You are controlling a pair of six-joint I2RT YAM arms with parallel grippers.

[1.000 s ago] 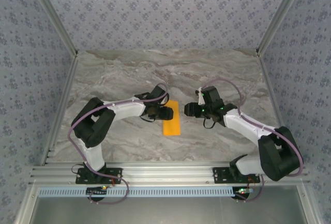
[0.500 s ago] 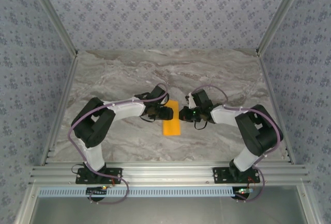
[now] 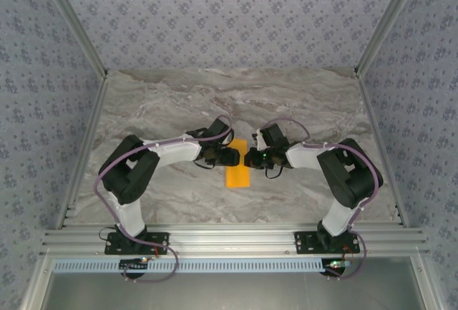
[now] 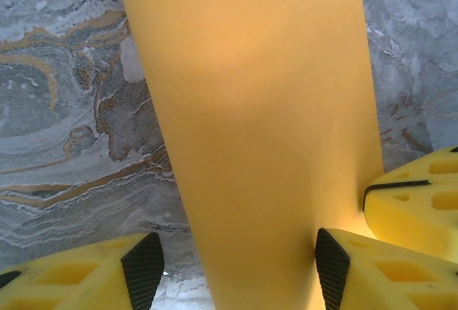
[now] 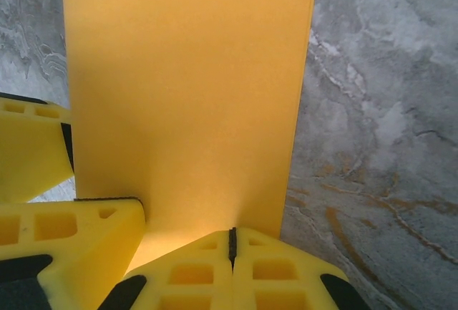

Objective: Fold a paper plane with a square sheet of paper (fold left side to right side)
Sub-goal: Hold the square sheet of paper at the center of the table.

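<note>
The right fingers (image 5: 275, 270) are shut at the paper (image 5: 186, 95) edge, left fingers (image 4: 79, 281) half-open astride it; dragging could skew the fold.

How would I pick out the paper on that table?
Start at the grey marble table. Near its middle, between the left arm and right arm, lies the paper, a narrow strip. It alone is bright orange-yellow; the arms are black and white.
</note>
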